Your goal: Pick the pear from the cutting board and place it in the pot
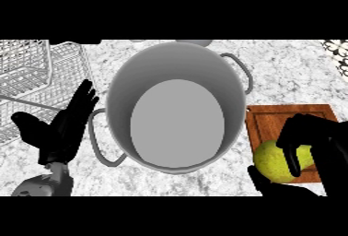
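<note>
1. The right hand (321,138) is seen curled round the pear (277,162). One finger is laid across the front of the fruit and the thumb is tucked beneath it, so the pear is pinched between them.
2. The pear is found at the fingertip side of that hand, over the near left corner of the cutting board (268,120), which lies under and just beyond the hand. Whether the fruit is lifted off the wood or rests on it cannot be told.
3. The pot (121,94) stands to the left of the right hand, close beside the board. Nothing is seen inside it.
4. The left hand (68,122) is held open, fingers up, at rest on the side of the pot away from the working hand. A wire basket (34,69) is seen beyond it.
5. The step is judged to be the grasp or the first of the lift; the carry to the pot is not yet made.
6. Several risks are judged from here:
   - The pear is round and is covered on one side only, so it could be rolled out past the fingertips by a quick sideways swing.
   - If the fruit is carried too low, the pot's wall could be struck and the pot pushed toward the resting hand.
   - If the fingers are opened before the rim is cleared, the pear would be dropped on the counter (285,73) beside the board.
</note>
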Robot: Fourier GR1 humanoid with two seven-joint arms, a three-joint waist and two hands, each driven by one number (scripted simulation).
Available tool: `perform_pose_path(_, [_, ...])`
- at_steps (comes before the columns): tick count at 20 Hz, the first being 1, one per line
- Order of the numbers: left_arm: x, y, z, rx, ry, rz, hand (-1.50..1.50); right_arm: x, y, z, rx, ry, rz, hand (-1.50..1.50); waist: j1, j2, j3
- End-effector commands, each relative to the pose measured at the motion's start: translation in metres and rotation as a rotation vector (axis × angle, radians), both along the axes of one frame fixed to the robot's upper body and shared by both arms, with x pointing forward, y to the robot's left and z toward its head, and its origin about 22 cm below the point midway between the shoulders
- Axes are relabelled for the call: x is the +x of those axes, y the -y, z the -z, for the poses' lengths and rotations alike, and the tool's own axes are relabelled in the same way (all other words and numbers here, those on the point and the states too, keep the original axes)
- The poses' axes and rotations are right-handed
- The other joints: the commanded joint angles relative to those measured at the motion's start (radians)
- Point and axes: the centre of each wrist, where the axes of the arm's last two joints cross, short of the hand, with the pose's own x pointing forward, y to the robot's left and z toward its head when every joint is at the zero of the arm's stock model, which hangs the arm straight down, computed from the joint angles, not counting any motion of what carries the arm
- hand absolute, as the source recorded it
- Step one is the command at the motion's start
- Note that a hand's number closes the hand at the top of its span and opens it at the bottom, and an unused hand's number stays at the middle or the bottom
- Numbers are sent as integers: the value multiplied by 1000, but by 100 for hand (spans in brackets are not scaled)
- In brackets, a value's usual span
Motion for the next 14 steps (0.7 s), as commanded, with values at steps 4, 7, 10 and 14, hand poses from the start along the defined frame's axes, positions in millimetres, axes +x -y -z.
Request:
perform_pose_path(4, [5, 17, 3, -12, 5, 15, 0, -29, -29, -52, 142, 143, -148, 150, 12, 2, -1])
perform_pose_path(7, [3, 7, 4, 13, 1, 11, 0, -19, -52, -66, 148, 118, -140, 150, 17, 3, 0])
perform_pose_path(10, [-1, -2, -13, 4, 6, 21, 0, 1, -71, -87, 162, 81, -121, 150, 22, 3, 0])
perform_pose_path(14, [2, -1, 2, -7, 2, 21, 0, 50, -99, -95, 177, 45, -69, 150, 28, 8, 0])
